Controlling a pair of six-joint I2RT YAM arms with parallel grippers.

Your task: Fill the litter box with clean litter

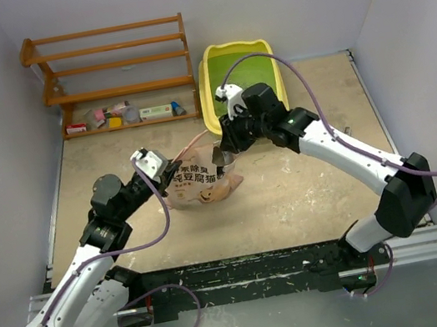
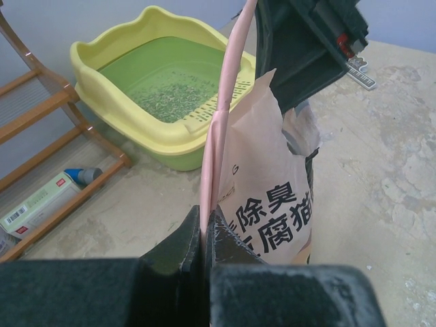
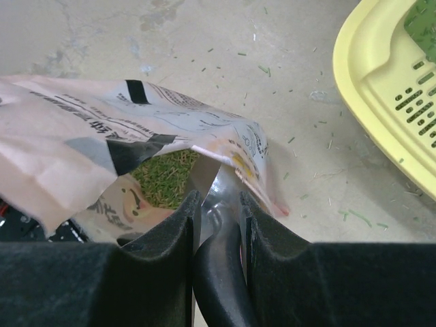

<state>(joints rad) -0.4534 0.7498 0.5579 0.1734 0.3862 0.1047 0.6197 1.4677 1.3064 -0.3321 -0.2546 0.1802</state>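
The yellow litter box (image 1: 210, 89) with a green floor stands at the back of the table. A thin layer of clean litter (image 2: 170, 95) lies on its floor. A pink printed bag (image 1: 201, 185) stands at mid table, its mouth open. My left gripper (image 2: 206, 221) is shut on the bag's pink edge and holds it up. My right gripper (image 3: 218, 197) is shut on the black handle of a grey metal scoop (image 3: 206, 176). The scoop's blade sits in the bag's mouth, against green litter (image 3: 167, 178) inside. In the top view my right gripper (image 1: 224, 147) is just right of the bag.
A wooden shelf rack (image 1: 112, 64) stands at the back left with small boxes and bottles (image 1: 125, 114) on its lowest shelf. Loose granules (image 3: 354, 218) lie scattered on the table between the bag and the litter box's slotted lip (image 3: 409, 102). Walls close in on both sides.
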